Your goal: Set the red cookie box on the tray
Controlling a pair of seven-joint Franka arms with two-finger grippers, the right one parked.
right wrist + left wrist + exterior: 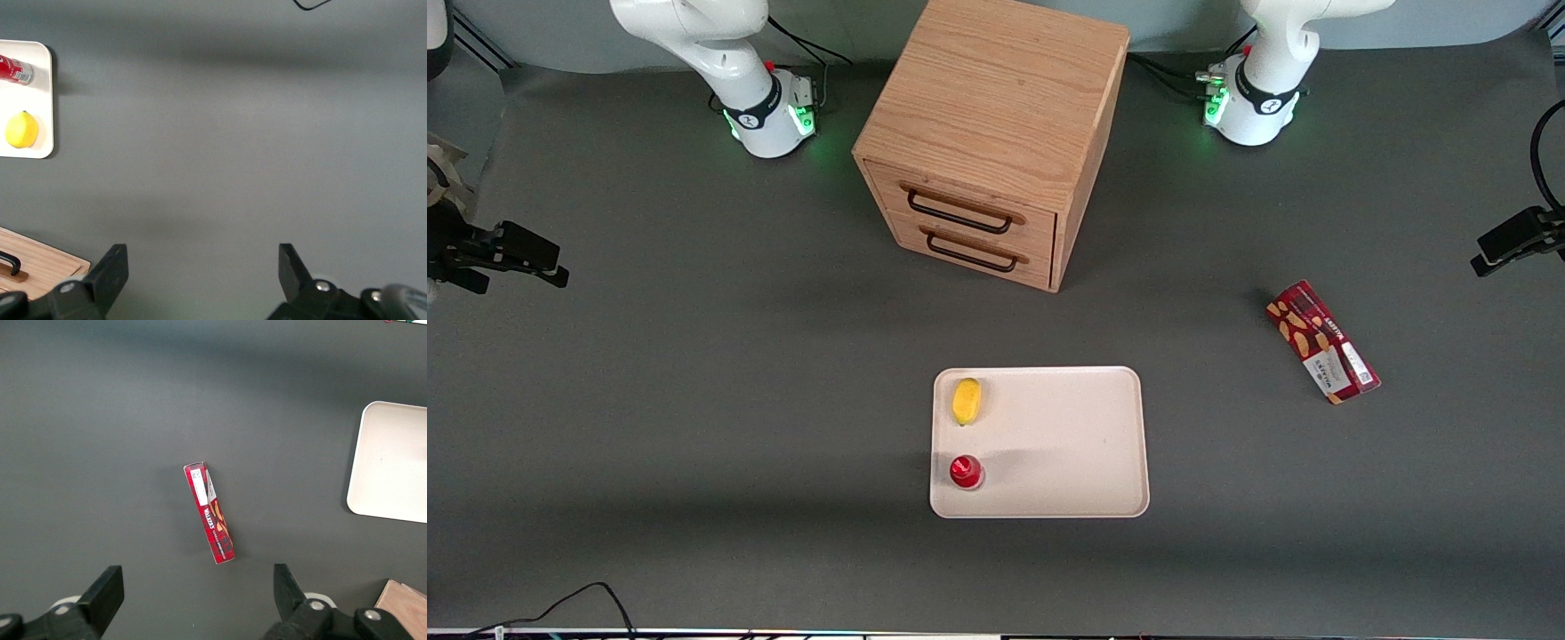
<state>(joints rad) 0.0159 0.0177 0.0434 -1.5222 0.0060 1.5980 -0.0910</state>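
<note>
Nearest to the front camera lies the tray (1049, 444), flat on the dark grey worktop (694, 400), about midway along it. On the tray stand two small things, both at the edge that faces the parked arm's end: a red-capped item (966, 472), nearer to the camera, and a yellow fruit (967, 401), a little farther from it. The two are apart from each other, and most of the tray surface is bare.

The red cookie box (1322, 341) is not on the tray. It stands on its long narrow side on the worktop, well apart from the tray, toward the working arm's end, and a little farther from the front camera than the tray. It lies at a slant, with its white label at the end nearer to the camera.

Farther from the camera than the tray stands a wooden cabinet (996, 133) with two drawers; each drawer has a dark handle, and both drawers are closed.

The pincer (197, 600) hangs high above the worktop, over the area of the cookie box (211, 513). In the left wrist view its two black fingers (107, 590) are spread wide, with only grey worktop between them, and they hold nothing. The box lies apart from the fingers, not touched by them. A corner of the tray (373, 467) shows in this view also.
</note>
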